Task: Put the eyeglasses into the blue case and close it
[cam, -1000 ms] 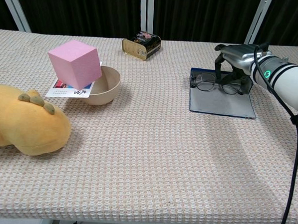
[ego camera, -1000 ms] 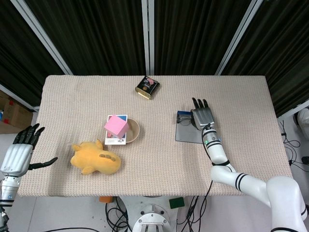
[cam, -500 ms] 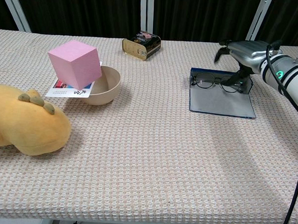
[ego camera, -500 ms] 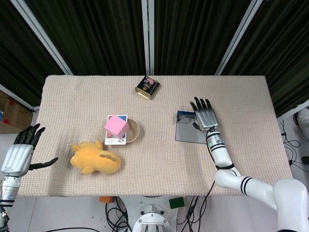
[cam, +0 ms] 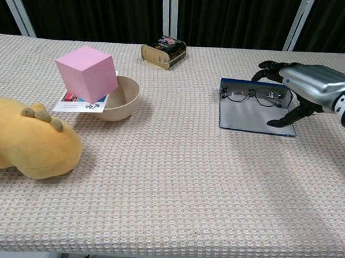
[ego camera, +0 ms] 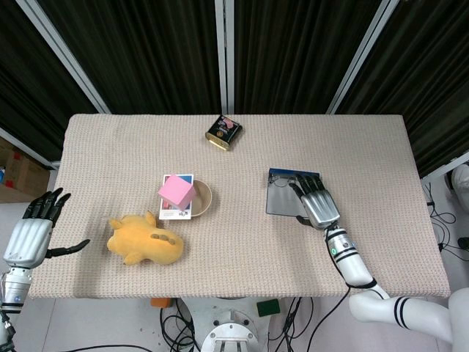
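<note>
One eyeglasses (cam: 252,94) pair beside right hand (cam: 305,84)

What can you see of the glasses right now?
The eyeglasses have a thin dark frame with clear lenses. They lie lenses-up on the far part of the open blue case, which lies flat. Whether the temples are folded is hard to tell. The right hand hovers open beside them and does not hold them.

My right hand (cam: 306,90) drawn back toward me off the eyeglasses (cam: 250,94), fingers now spread and empty, glasses left lying at the blue case's (cam: 251,114) far edge
</note>
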Motion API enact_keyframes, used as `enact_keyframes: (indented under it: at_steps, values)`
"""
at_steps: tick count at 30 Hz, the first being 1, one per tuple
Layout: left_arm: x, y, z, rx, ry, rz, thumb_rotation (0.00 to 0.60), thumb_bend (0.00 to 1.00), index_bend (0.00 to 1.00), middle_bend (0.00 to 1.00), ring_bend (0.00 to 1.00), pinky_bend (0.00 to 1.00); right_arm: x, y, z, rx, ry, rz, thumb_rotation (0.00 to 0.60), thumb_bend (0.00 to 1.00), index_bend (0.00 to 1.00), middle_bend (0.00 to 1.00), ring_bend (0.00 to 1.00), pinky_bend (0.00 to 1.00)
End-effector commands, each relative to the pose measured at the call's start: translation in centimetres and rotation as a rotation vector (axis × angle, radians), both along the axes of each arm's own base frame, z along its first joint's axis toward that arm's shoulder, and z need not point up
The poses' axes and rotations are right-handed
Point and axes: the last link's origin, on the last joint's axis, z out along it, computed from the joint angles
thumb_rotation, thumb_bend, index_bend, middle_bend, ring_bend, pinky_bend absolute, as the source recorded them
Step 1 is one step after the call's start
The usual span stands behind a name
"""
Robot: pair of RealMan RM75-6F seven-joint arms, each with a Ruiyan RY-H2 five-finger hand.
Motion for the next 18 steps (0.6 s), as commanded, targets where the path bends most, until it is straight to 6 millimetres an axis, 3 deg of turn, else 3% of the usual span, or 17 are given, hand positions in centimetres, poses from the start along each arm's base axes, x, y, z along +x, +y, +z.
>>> enact_keyframes:
  at_steps: [1, 18]
  values:
    - [0.0, 0.0, 0.0, -0.001, 0.000, -0.001, 0.187, 0.00, 0.07, 0.00, 0.00, 0.11, -0.4, 0.4, -0.3, 0.027, 0.024, -0.010, 0.600, 0.45, 0.22, 0.00, 0.00, 0.00]
    - [-0.2, 0.0, 0.1, -0.008, -0.013, 0.002, 0.190, 0.00, 0.07, 0.00, 0.00, 0.11, 0.1, -0.1, -1.9, 0.042, 0.056, -0.055, 0.600, 0.46, 0.32, 0.00, 0.00, 0.00]
